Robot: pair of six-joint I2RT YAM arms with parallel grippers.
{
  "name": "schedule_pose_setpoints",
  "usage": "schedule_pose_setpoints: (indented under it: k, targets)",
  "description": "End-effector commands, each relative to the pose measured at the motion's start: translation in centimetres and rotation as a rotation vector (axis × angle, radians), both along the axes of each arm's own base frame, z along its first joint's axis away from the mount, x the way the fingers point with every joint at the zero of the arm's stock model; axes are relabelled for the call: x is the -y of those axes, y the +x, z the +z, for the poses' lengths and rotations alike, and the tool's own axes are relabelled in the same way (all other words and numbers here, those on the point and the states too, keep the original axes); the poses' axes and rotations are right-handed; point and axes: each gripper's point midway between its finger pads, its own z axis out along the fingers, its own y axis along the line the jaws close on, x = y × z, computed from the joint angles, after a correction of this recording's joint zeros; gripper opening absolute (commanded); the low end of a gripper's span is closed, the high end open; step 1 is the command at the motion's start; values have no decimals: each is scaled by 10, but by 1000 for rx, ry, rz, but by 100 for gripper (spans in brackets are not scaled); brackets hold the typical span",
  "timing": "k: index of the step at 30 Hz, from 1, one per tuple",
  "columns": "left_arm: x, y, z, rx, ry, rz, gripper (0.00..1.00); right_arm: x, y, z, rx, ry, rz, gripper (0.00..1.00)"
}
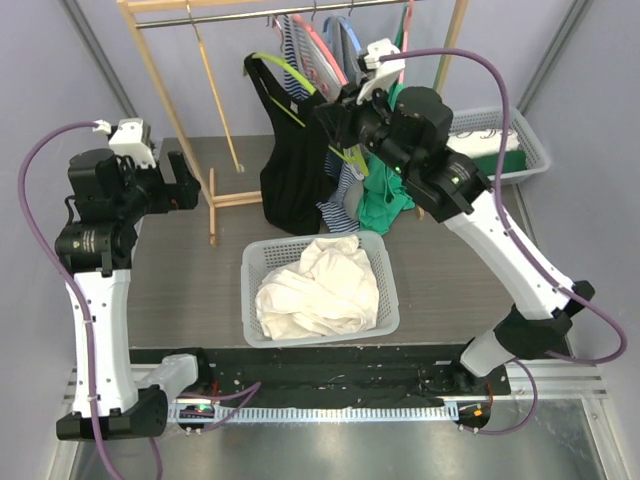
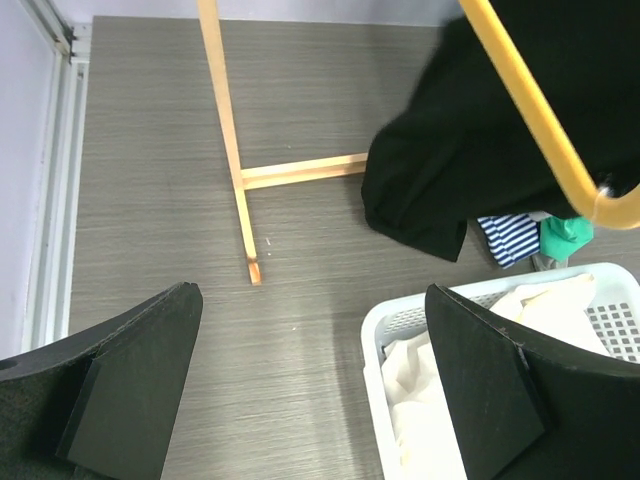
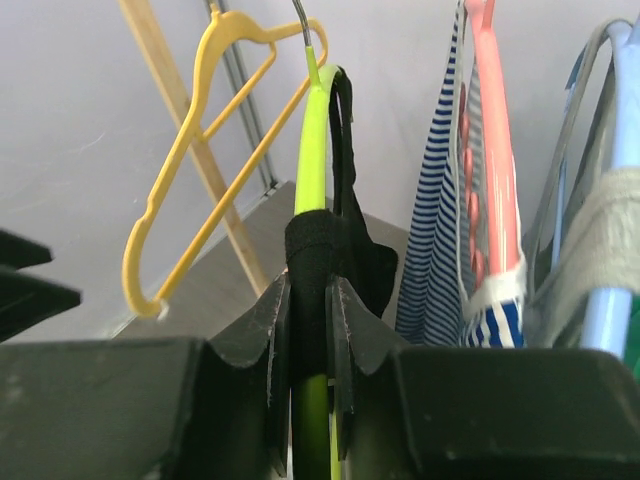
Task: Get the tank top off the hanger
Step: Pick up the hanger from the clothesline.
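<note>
on the rack, top external view: tank top (image 1: 290,170) hangs limp from lime hanger (image 1: 283,68), behind white basket (image 1: 262,262).
top external, arms: right gripper (image 1: 335,112) up at the hanger's shoulder; left gripper (image 1: 195,188) well apart, to the left.
left wrist, left gripper (image 2: 310,380): jaws spread wide, nothing between them; tank top (image 2: 450,150) hem ahead.
right wrist, right gripper (image 3: 310,320): narrow, pinching the tank top (image 3: 322,245) strap together with the lime hanger (image 3: 312,150) arm.
right wrist, appearance: plain black, thin strap looped over the lime arm.
handling, judged: light, soft, no stiffness; may snag at the arm's end; not fragile.
hold point, judged: strap at the shoulder, slid outward off the arm; free pincer suits the body or hem.
</note>
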Motion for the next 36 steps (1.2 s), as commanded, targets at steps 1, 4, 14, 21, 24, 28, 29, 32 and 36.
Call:
schedule_pose_setpoints:
  k: [1, 4, 14, 21, 24, 28, 29, 32, 36]
  targets:
    - [7, 7, 18, 38, -33, -23, 100, 36, -60, 66, 74, 140, 80, 1]
    - [9, 10, 24, 45, -46, -33, 100, 62, -95, 86, 97, 187, 114, 1]
    - [13, 9, 49, 78, -64, -47, 100, 131, -206, 139, 279, 309, 277, 1]
    - [25, -8, 61, 97, -76, -111, 100, 154, -265, 166, 373, 363, 426, 1]
    - [39, -25, 73, 142, -69, -199, 100, 160, -279, 166, 378, 376, 461, 1]
    - [64, -56, 90, 247, -32, -382, 100, 155, -286, 155, 348, 354, 512, 1]
    - [67, -65, 93, 279, -7, -414, 100, 153, -287, 149, 327, 336, 522, 1]
    - [80, -92, 109, 410, 62, -515, 100, 146, -289, 131, 292, 281, 562, 1]
    - [93, -125, 132, 535, 108, -604, 100, 138, -284, 100, 228, 219, 568, 1]
